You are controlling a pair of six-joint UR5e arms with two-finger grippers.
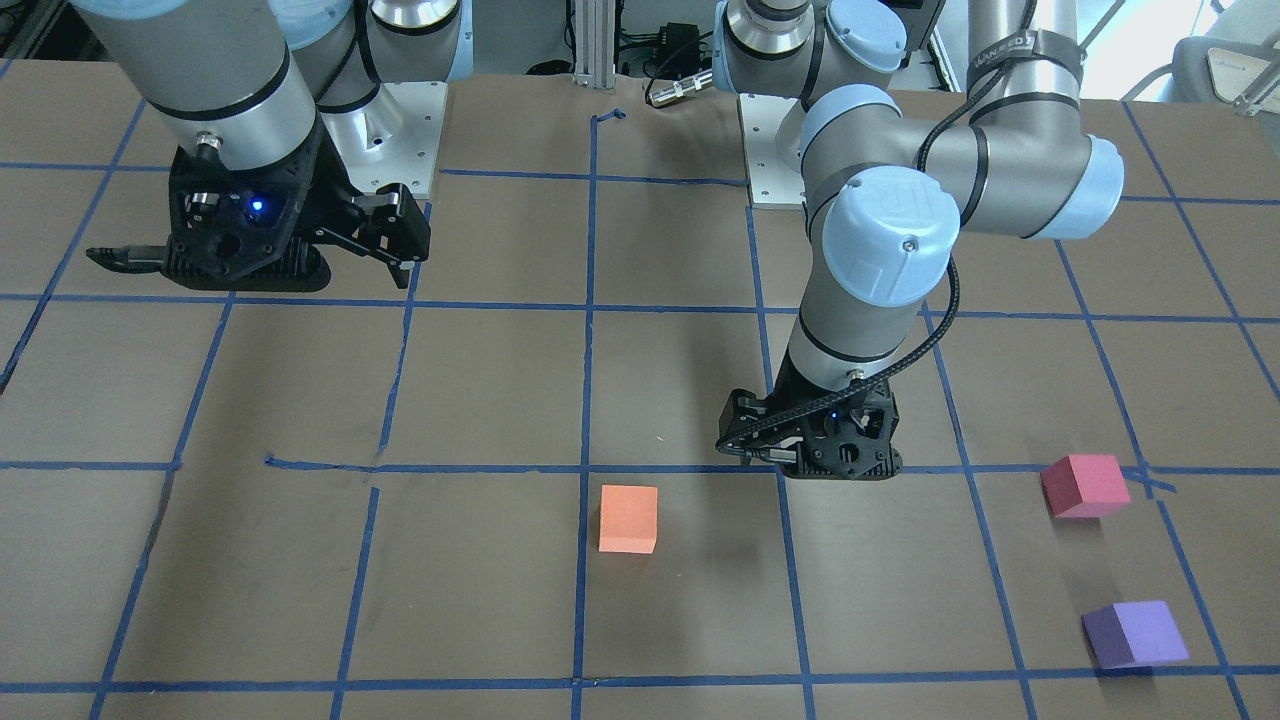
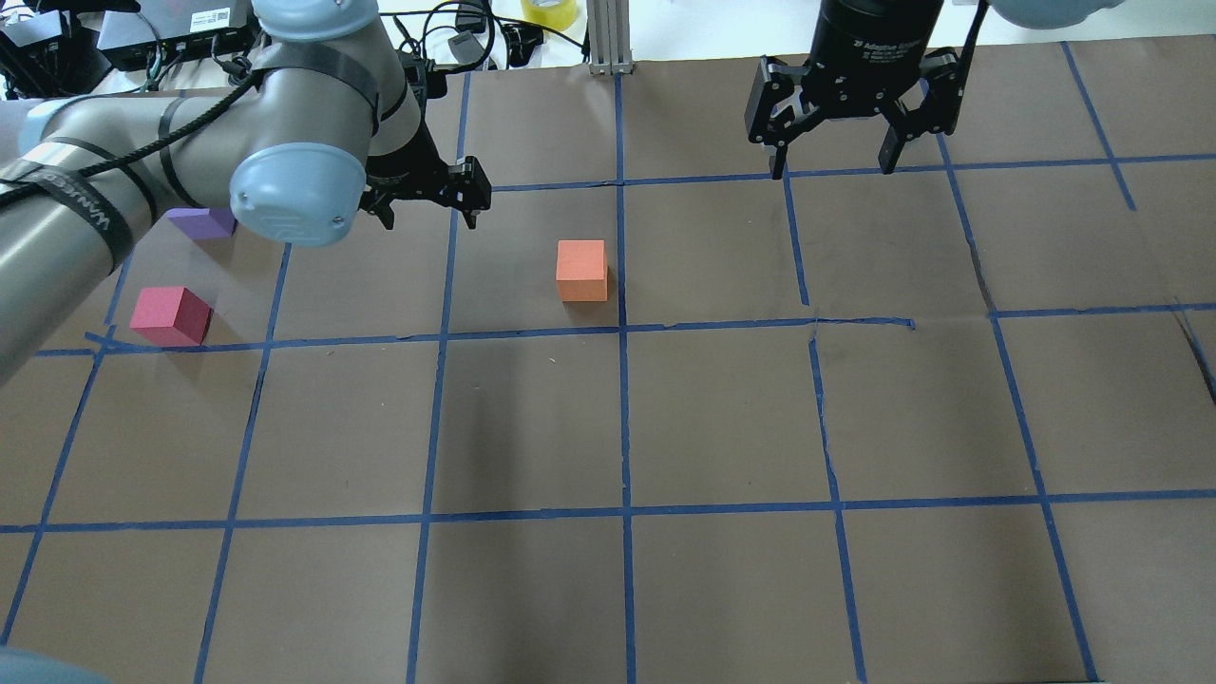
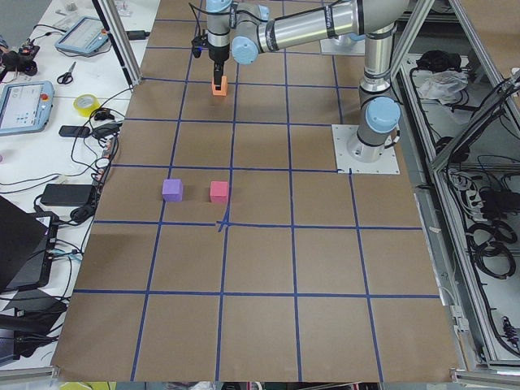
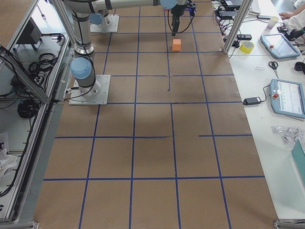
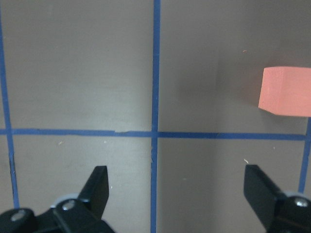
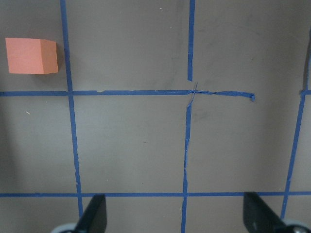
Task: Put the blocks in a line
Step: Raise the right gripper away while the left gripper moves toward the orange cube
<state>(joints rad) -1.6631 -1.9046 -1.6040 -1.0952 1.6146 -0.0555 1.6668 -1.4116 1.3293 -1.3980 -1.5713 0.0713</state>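
The orange block (image 2: 581,270) sits near the table's middle and also shows in the front view (image 1: 628,518) and both wrist views (image 5: 286,91) (image 6: 31,56). The pinkish-red block (image 2: 171,315) (image 1: 1083,485) and the purple block (image 2: 202,223) (image 1: 1135,633) lie apart on my left side, the purple one partly hidden by my left arm in the overhead view. My left gripper (image 2: 429,217) (image 5: 177,189) is open and empty, left of the orange block and not touching it. My right gripper (image 2: 834,166) (image 6: 176,213) is open and empty, far to the right of the orange block.
The table is brown paper with a blue tape grid (image 2: 622,328). The two arm base plates (image 1: 400,130) stand at the robot's side. An aluminium post (image 2: 608,38), cables and a yellow tape roll (image 2: 548,11) lie beyond the far edge.
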